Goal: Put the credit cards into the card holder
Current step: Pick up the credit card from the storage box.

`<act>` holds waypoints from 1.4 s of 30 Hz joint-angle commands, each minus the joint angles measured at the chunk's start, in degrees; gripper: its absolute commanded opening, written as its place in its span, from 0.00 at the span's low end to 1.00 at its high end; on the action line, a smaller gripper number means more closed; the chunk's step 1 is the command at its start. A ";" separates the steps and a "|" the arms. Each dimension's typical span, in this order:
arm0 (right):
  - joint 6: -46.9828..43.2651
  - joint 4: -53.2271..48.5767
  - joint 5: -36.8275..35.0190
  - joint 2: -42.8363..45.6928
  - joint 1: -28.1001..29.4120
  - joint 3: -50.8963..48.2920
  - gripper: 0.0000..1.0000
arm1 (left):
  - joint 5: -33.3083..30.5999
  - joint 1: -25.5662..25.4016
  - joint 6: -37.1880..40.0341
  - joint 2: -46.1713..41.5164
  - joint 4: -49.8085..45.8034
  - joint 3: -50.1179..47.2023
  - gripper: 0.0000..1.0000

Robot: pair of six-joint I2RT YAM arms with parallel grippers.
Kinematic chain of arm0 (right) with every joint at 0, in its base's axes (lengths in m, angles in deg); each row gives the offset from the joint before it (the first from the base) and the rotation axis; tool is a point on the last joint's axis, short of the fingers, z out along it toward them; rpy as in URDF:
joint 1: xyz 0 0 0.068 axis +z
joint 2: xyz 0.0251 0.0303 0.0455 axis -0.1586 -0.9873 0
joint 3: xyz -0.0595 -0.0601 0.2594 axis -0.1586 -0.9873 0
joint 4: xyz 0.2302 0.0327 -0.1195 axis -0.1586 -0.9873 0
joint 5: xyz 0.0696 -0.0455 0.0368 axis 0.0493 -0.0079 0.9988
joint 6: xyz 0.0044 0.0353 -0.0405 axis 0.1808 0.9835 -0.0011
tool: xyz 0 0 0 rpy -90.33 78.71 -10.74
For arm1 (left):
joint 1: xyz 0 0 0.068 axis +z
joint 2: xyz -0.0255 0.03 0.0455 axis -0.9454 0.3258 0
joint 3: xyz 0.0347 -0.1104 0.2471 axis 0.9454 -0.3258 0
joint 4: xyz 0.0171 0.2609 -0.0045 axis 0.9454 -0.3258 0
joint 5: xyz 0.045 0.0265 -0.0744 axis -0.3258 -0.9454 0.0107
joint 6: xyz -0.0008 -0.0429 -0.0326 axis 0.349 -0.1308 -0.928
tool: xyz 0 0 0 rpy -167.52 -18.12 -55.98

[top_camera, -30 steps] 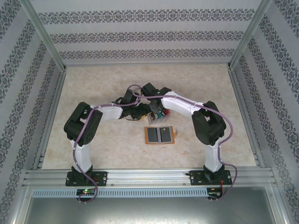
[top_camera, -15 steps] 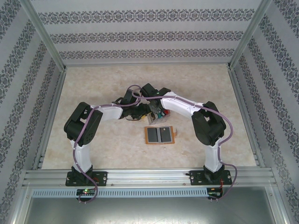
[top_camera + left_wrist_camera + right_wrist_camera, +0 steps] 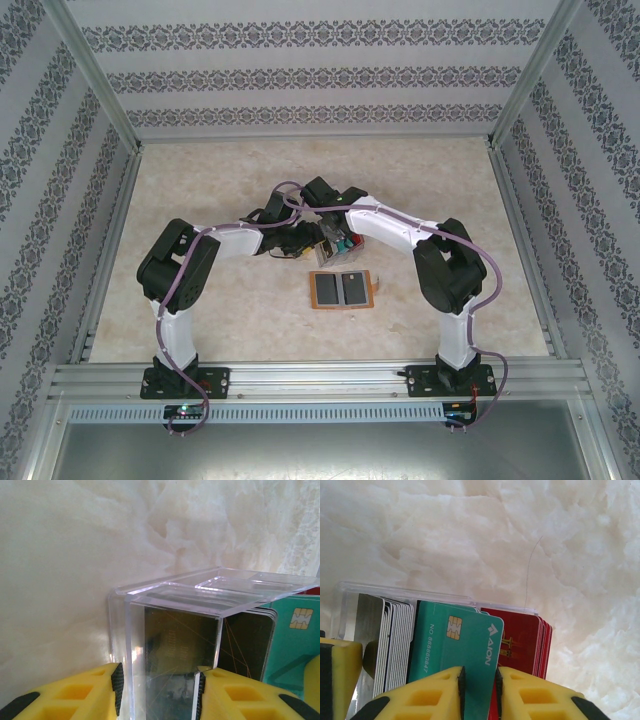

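Our right gripper is closing on a teal credit card.
Our left gripper grips the clear box of cards; the card holder lies open just on the near side of both grippers.

From above, the credit cards are being shown too small for counting. In the right wrist view, the teal card is being covered along its lower part by the right gripper's fingers; whether it is being pinched cannot be told. In the left wrist view, the clear box is being cropped at the bottom, and the same card at the right edge.
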 commanded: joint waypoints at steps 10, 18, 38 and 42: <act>0.17 -1.31 -0.39 1.98 -0.33 -0.69 0.12 | -1.72 -0.14 -0.06 0.14 -2.54 -1.57 0.43; 2.46 -0.28 3.01 6.20 -0.52 -2.14 0.04 | -1.78 -0.14 0.29 0.11 -2.97 -1.19 0.43; 18.68 17.43 27.78 30.55 -10.12 -22.52 0.01 | -1.92 -0.62 2.60 -8.56 -1.90 -1.30 0.53; 25.26 25.31 37.72 35.76 -14.88 -28.47 0.01 | -2.44 -1.01 4.18 -13.02 -1.68 -1.83 0.58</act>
